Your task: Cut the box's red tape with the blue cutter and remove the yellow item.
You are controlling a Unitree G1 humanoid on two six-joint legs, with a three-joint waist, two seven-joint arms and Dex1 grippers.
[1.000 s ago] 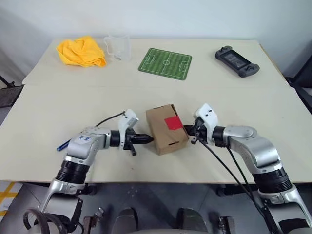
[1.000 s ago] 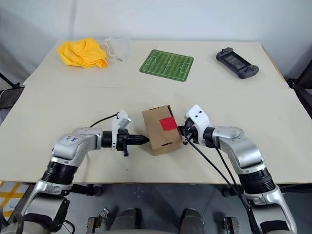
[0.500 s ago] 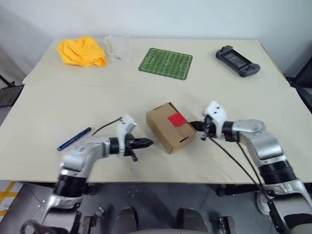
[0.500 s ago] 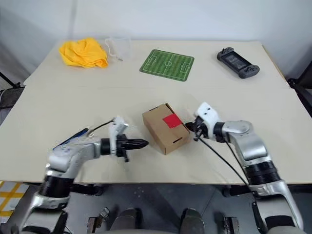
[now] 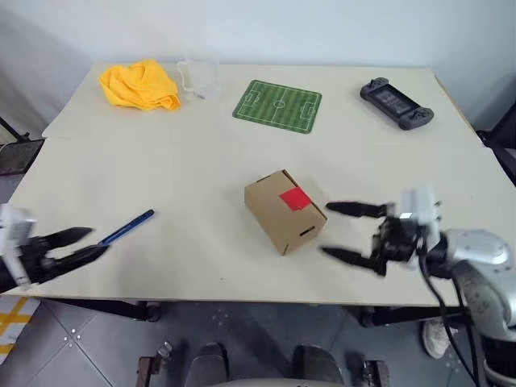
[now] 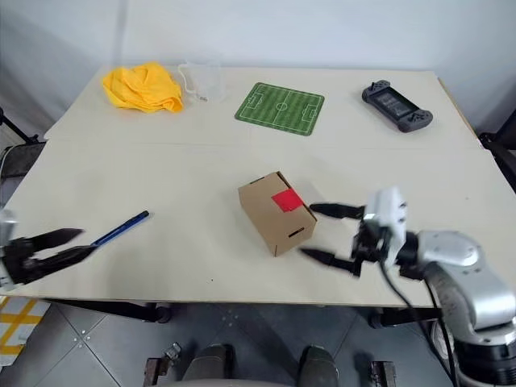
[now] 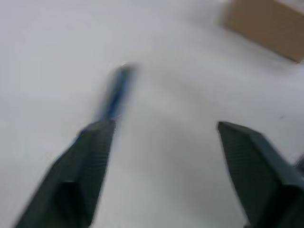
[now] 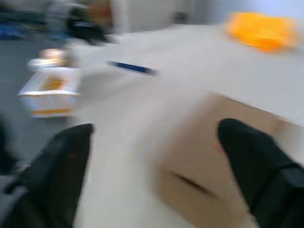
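Claws both stand spread with nothing between their fingers: the right claw (image 5: 353, 232) hangs just beside the box (image 5: 284, 211), apart from it, and the left claw (image 5: 74, 246) sits at the counter's (image 5: 242, 153) near left edge, close to the blue cutter (image 5: 125, 228). Red tape (image 5: 296, 198) sits on the box's top face. Farther back lie a yellow cloth (image 5: 139, 84), a green mat (image 5: 277, 105) and a game controller (image 5: 396, 102).

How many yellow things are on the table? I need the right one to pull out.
1: a yellow cloth at the table's far left corner beside a clear cup. Another could be hidden inside the closed box.
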